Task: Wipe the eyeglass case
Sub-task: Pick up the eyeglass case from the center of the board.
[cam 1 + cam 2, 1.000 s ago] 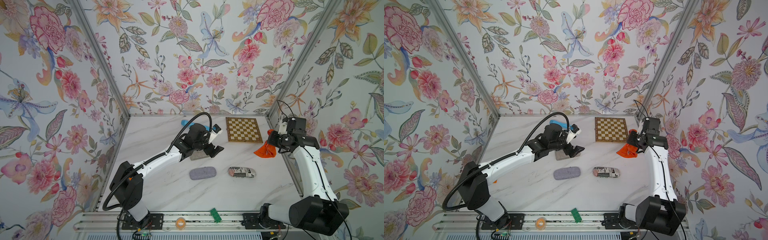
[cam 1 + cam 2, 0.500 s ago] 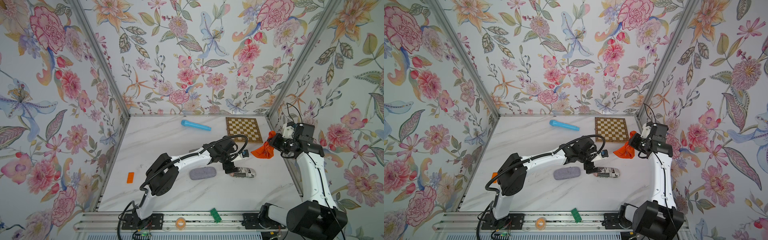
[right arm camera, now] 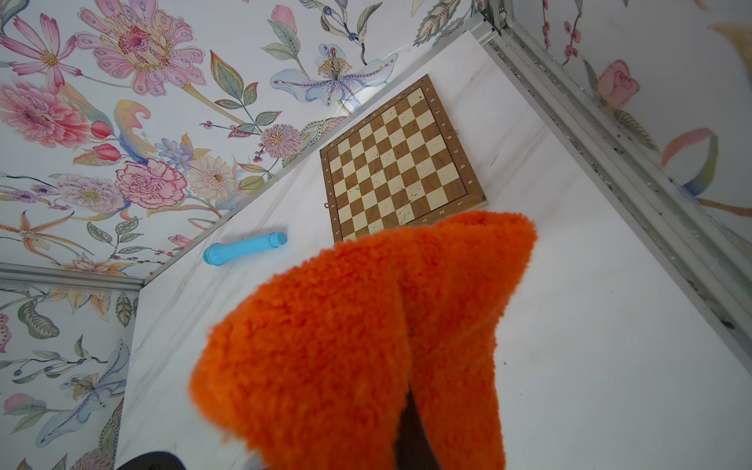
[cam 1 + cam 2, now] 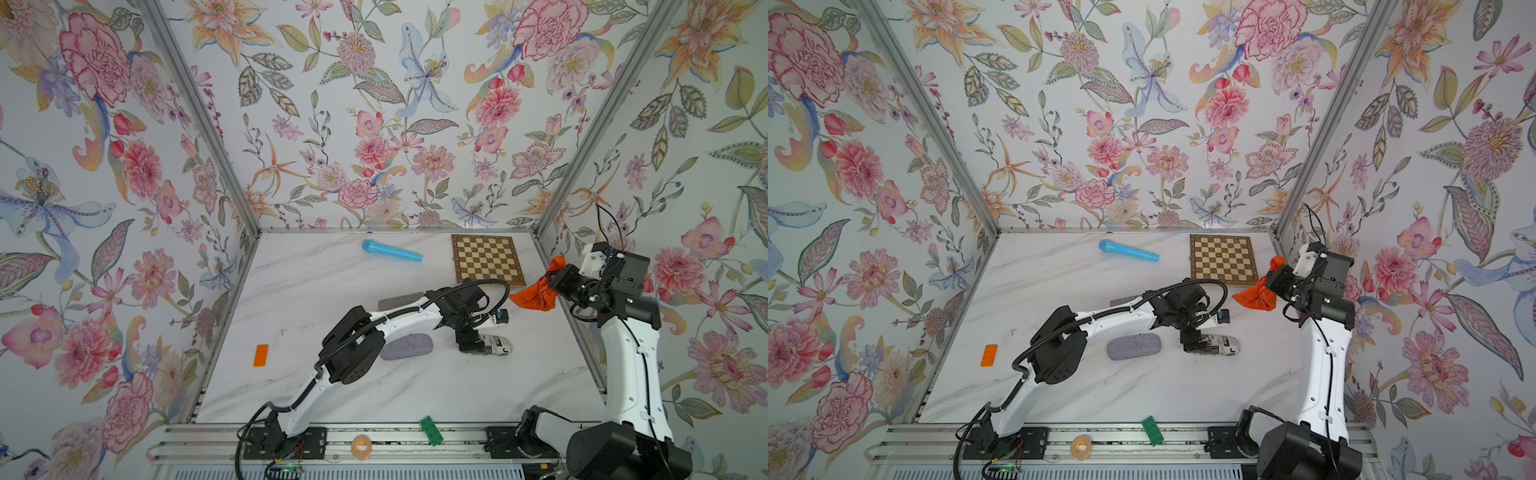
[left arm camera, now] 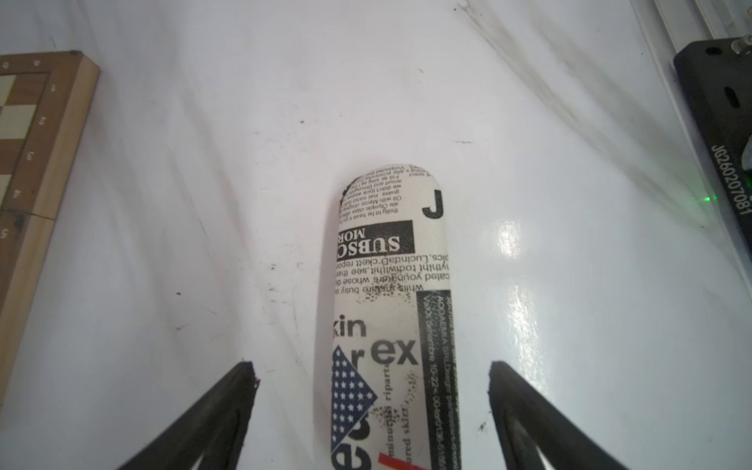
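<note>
- The printed case (image 4: 492, 345) lies flat on the white bench (image 4: 332, 291), in the front right part, with its long side across the bench.
- The left claw (image 5: 370, 368) is down at the end of this case that faces the grey case (image 4: 407, 346).
- In the left wrist view the fingers of this claw stand wide apart, one on each side of the printed case. A gap of bare bench shows between each finger and the case, so it grips nothing.
- The grey case lies just beside the printed one, on its left, partly under the left arm. The two cases do not touch.
- The right claw (image 4: 555, 286) is closed on an orange cloth (image 3: 366, 333) and holds it up in the air by the right wall.
- The cloth hangs in a bunch from the claw. In both top views it is seen near the front right corner of the chessboard (image 4: 488, 259), well apart from the printed case.
- A blue tube (image 4: 390, 251) lies at the back of the bench, left of the chessboard.
- An orange block (image 4: 260, 355) lies alone near the left edge.
- A green block (image 4: 431, 431) sits at the front edge, on the rail.
</note>
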Action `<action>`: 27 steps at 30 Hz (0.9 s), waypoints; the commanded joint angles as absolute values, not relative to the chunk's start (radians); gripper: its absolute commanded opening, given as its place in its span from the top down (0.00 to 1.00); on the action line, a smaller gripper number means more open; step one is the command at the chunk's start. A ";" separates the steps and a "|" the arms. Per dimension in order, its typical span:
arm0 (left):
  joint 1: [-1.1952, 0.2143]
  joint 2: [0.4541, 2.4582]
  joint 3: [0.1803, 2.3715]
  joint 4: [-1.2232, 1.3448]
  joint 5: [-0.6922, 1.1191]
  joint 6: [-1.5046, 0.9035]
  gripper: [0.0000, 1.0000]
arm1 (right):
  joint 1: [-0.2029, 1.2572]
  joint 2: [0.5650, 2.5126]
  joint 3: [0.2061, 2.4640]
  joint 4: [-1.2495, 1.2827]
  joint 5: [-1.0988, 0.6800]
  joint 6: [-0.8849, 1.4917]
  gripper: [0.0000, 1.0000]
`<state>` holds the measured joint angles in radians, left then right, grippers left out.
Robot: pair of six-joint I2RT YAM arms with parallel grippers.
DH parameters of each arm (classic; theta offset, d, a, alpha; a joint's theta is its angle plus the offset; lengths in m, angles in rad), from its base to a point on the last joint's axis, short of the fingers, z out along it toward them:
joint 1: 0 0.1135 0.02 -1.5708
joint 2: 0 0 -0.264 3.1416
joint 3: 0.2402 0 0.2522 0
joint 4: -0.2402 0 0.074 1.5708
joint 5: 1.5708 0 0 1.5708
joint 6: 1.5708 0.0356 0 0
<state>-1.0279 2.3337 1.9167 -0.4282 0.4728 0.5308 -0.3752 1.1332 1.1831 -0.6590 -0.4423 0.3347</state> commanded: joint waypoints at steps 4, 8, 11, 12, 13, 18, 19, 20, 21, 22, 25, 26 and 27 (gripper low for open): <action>-1.036 2.375 1.925 -0.472 0.500 0.549 0.08 | -0.383 1.132 1.156 -0.611 -0.475 0.354 1.00; -1.037 2.393 1.924 -0.463 0.512 0.533 0.08 | -0.383 1.132 1.148 -0.604 -0.483 0.357 1.00; -1.037 2.402 1.913 -0.433 0.513 0.512 0.08 | -0.383 1.132 1.144 -0.602 -0.485 0.357 1.00; -1.038 2.404 1.912 -0.427 0.511 0.508 0.08 | -0.383 1.131 1.143 -0.600 -0.486 0.357 1.00; -1.037 2.408 1.911 -0.420 0.507 0.503 0.08 | -0.383 1.132 1.141 -0.599 -0.488 0.358 1.00; -1.040 2.415 1.885 -0.377 0.488 0.486 0.08 | -0.383 1.125 1.138 -0.596 -0.489 0.363 1.00; -1.041 2.417 1.883 -0.376 0.481 0.486 0.09 | -0.384 1.122 1.138 -0.597 -0.491 0.365 1.00; -1.045 2.419 1.885 -0.379 0.473 0.490 0.09 | -0.383 1.120 1.138 -0.596 -0.491 0.366 1.00; -1.045 2.418 1.884 -0.380 0.467 0.490 0.09 | -0.383 1.118 1.137 -0.595 -0.491 0.367 1.00; -1.046 2.418 1.881 -0.382 0.465 0.490 0.09 | -0.384 1.115 1.135 -0.595 -0.489 0.366 1.00; -1.049 2.409 1.862 -0.380 0.440 0.495 0.11 | -0.383 1.108 1.129 -0.593 -0.487 0.367 1.00; -1.053 2.403 1.844 -0.367 0.426 0.500 0.13 | -0.383 1.108 1.126 -0.592 -0.487 0.369 1.00; -1.053 2.394 1.826 -0.350 0.414 0.497 0.14 | -0.383 1.108 1.125 -0.589 -0.488 0.370 1.00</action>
<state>-1.0378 2.4035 1.8732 -0.3714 0.4618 0.4999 -0.3759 1.1305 1.1366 -0.6117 -0.4759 0.3576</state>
